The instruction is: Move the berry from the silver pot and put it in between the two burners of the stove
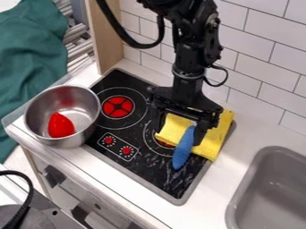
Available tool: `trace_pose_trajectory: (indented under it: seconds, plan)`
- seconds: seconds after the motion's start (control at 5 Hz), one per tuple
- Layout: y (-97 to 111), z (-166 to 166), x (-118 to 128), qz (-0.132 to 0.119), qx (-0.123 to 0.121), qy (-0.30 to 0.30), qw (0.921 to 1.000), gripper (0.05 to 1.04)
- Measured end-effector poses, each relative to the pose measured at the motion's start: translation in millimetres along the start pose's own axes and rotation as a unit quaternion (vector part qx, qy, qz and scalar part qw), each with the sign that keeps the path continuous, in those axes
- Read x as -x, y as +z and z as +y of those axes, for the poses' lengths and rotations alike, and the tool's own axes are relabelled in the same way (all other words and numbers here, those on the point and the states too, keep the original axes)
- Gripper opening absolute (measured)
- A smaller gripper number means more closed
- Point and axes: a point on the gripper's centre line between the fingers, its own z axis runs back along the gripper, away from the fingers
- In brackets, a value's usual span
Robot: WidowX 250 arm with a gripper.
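Berry (61, 125) sits low in the silver pot (67, 95), penned in by its curved wall I guess, while my pincer (178, 135) hangs open over the yellow cloth (218, 141) and blue thing (184, 148) crowding the stove (158, 172).

Berry (60, 125) in pot (82, 99), pincer (178, 133) above stove (156, 172)

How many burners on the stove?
2: one burner nearer the silver pot, the second burner partly hidden by the yellow cloth.
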Motion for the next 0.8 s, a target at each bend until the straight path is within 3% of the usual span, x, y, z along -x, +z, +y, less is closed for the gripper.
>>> trace_pose_trajectory:
  seconds: [0.2, 0.4, 0.6, 0.8]
  plan:
    - [-8, 2, 4, 0.015, -0.005, 0.001, 0.9999, 1.005]
    - [2, 28, 1, 0.004, -0.011, 0.032, 0.9994, 1.005]
    - [24, 59, -3, -0.013, -0.016, 0.071, 0.9973, 1.005]
    - [37, 108, -3, -0.03, -0.019, 0.138, 0.9899, 1.005]
